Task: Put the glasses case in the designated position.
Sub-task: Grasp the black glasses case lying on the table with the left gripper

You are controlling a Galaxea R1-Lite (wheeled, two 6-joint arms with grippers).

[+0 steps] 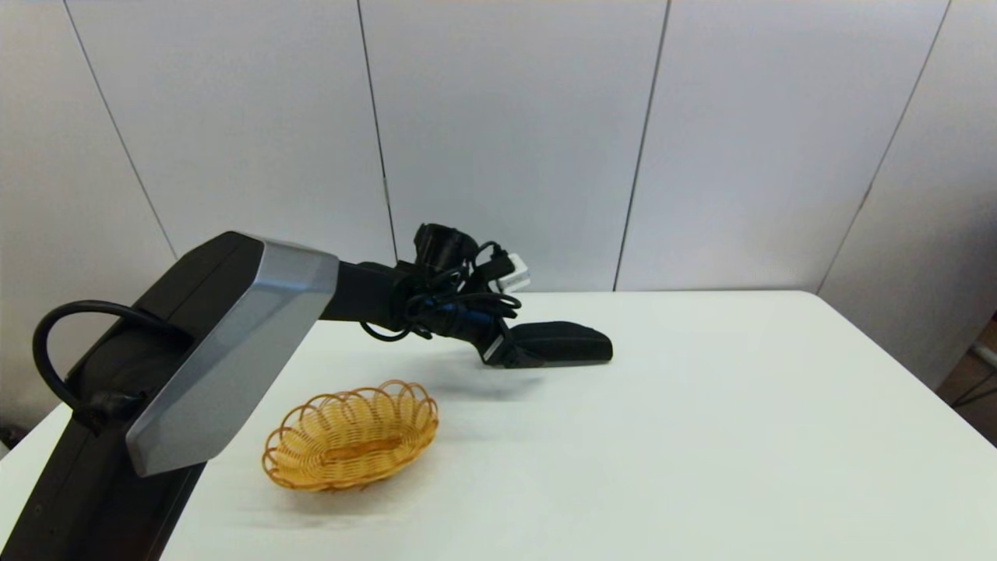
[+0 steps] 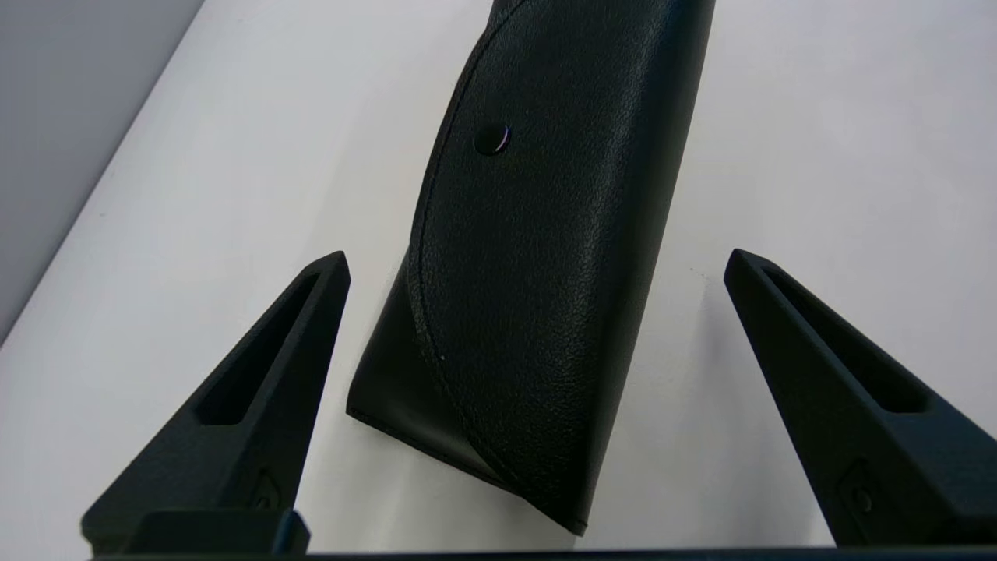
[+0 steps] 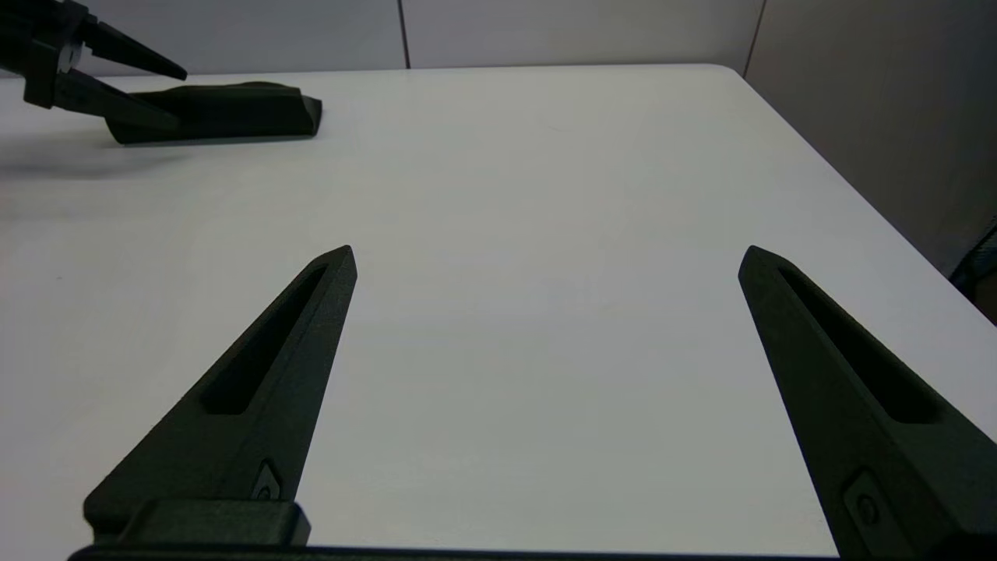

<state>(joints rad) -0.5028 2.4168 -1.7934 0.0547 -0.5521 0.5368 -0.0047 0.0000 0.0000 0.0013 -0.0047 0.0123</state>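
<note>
The matte black glasses case [image 1: 562,343] lies flat on the white table near its far edge, long side across my view. My left gripper [image 1: 508,354] is at the case's left end, open, its fingers straddling that end without touching it. In the left wrist view the case [image 2: 537,257] fills the gap between the two spread fingers [image 2: 273,389], with a small round snap on its flap. The right wrist view shows the case [image 3: 226,114] far off with the left gripper [image 3: 160,97] at its end. My right gripper [image 3: 545,257] is open over bare table, holding nothing.
An orange-yellow woven wicker basket [image 1: 351,444] stands empty on the table, nearer me and to the left of the case. The left arm's grey and black link [image 1: 226,351] crosses the left of the head view. The table's right edge [image 1: 896,366] drops off beside a grey wall.
</note>
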